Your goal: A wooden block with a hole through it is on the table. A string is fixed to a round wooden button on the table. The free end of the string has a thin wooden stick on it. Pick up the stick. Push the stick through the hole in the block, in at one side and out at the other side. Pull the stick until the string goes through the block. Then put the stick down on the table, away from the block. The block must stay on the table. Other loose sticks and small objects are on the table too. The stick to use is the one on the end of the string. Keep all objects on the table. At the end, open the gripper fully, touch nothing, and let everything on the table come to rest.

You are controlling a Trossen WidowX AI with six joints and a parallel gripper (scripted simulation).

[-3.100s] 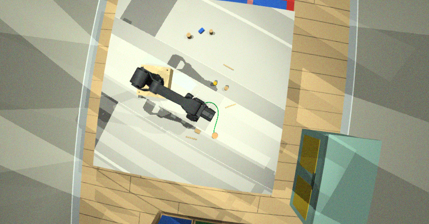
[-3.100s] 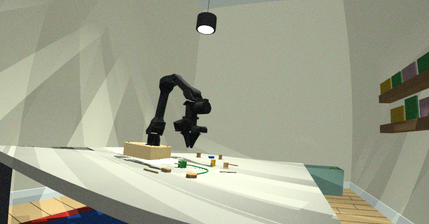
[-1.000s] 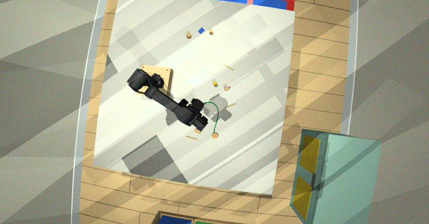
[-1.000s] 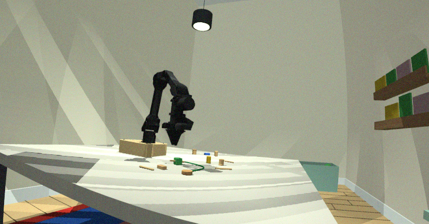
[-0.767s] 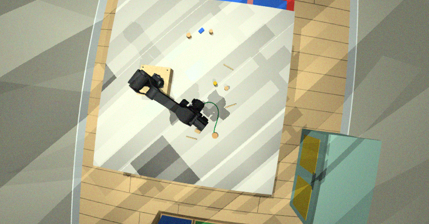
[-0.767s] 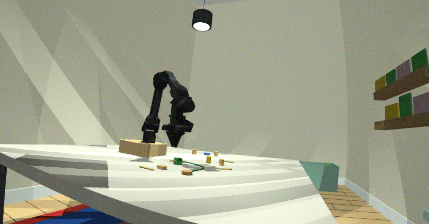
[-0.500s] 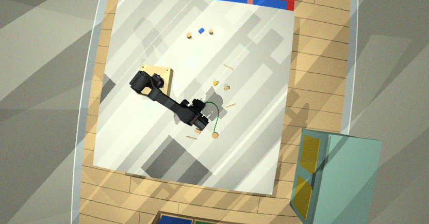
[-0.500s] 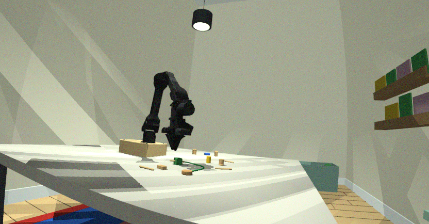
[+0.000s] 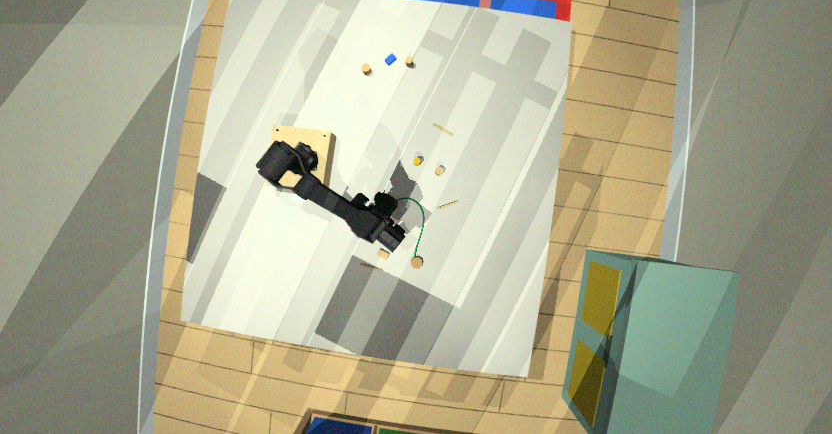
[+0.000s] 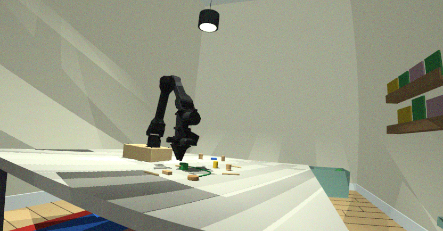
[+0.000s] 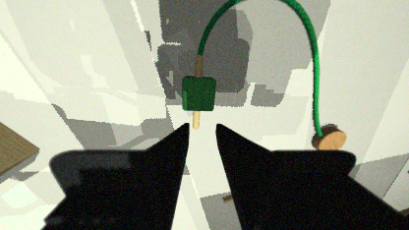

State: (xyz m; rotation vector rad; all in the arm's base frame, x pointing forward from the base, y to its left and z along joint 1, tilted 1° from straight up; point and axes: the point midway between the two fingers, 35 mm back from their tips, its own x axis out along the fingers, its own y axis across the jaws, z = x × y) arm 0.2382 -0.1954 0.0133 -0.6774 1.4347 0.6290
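Observation:
The green block (image 10: pixel 183 166) (image 11: pixel 199 93) sits on the table. The wooden stick (image 11: pixel 196 120) lies through its hole. Its bare tip sticks out on the side toward my fingers, and its string end shows on the far side. The green string (image 9: pixel 423 222) (image 11: pixel 316 74) curves from that end to the round wooden button (image 9: pixel 416 262) (image 10: pixel 193 178) (image 11: pixel 333 141). My gripper (image 10: pixel 180 159) (image 11: pixel 203 127) is partly open and empty, above the table near the stick's tip. In the top view the arm hides the block, stick and fingertips.
A small wooden block (image 9: pixel 383 253) (image 10: pixel 166 172) and a loose stick (image 9: pixel 371 266) (image 10: pixel 150 173) lie near the button. Other loose sticks (image 9: pixel 447 204) (image 9: pixel 442 129), a yellow cylinder (image 9: pixel 417 160) and a wooden cylinder (image 9: pixel 439 170) are farther off. A blue piece (image 9: pixel 390 59) lies beyond.

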